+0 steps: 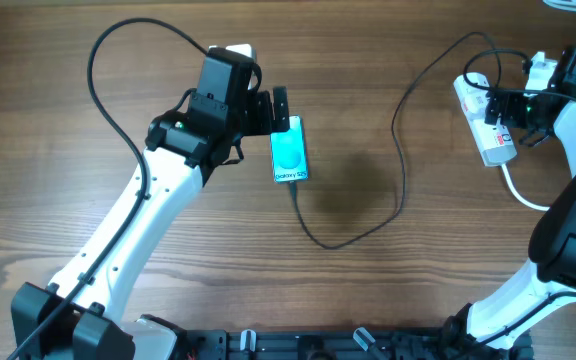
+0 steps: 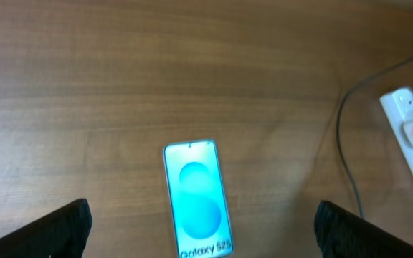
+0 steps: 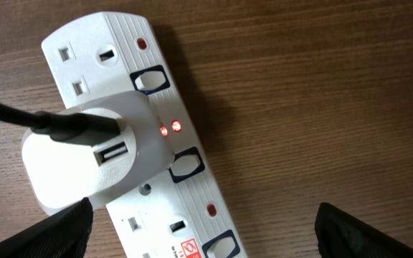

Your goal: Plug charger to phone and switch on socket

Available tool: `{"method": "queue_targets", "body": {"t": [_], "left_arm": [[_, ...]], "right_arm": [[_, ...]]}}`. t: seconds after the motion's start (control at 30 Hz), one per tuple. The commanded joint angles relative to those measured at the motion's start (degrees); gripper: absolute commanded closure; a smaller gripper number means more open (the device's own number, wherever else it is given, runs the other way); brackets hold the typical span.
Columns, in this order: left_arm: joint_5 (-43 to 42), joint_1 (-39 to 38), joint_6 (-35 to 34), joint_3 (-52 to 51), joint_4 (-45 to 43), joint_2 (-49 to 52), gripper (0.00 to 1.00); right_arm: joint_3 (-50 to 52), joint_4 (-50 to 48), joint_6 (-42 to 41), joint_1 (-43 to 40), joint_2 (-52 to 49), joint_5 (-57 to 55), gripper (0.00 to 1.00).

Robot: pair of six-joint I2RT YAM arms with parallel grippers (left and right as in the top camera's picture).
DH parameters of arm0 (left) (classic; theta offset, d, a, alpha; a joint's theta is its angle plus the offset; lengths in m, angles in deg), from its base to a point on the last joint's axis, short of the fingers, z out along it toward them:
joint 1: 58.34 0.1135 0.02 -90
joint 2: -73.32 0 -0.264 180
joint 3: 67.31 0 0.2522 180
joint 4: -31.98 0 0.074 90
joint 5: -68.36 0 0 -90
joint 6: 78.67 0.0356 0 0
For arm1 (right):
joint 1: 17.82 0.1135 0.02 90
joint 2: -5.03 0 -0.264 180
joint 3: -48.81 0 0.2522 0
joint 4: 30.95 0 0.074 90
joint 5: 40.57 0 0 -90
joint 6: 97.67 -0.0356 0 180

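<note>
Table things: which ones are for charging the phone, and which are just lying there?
For the job:
phone
black cable
white adapter
power strip

Just there:
wooden table
thick white cord trailing from the strip

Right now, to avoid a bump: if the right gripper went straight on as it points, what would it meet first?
The right gripper would likely meet the socket, just beside the adapter; depth unclear, so the raised adapter might touch first.
</note>
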State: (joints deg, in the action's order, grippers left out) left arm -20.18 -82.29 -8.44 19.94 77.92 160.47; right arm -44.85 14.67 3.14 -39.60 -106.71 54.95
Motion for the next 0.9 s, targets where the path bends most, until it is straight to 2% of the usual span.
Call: {"method": "queue_targets", "body": {"t": [0.0, 0.27, 0.5, 0.67, 0.8, 0.87], "left_arm": [[-0.3, 0.1, 1.6, -6.1, -4.7, -1.3, 0.0], [-0.8, 0.0, 1.4, -18.1, -12.3, -4.9, 0.0], [-1.3, 0.0, 1.4, -18.8, -11.1, -8.2, 0.0], [-1.4, 0.2, 1.4, -24.0, -11.2, -12.5, 0.0], [-1.4, 2.0, 1.4, -31.0, -15.7, -16.3, 0.0], [-1.4, 3.3, 1.3, -36.2, -20.7, -19.0, 0.0]], "right_arm": [[0.6, -0.2, 0.6, 0.0, 0.5, -0.4, 0.0], [0.6, -0.2, 0.6, 0.0, 0.5, -0.4, 0.0], [0.6, -0.2, 0.6, 0.0, 0.5, -0.4, 0.0], [0.6, -0.2, 0.6, 0.0, 0.5, -0.4, 0.0], [0.6, -0.2, 0.6, 0.0, 0.5, -0.4, 0.0], [0.6, -0.2, 0.6, 0.0, 0.5, -0.4, 0.0]]}}
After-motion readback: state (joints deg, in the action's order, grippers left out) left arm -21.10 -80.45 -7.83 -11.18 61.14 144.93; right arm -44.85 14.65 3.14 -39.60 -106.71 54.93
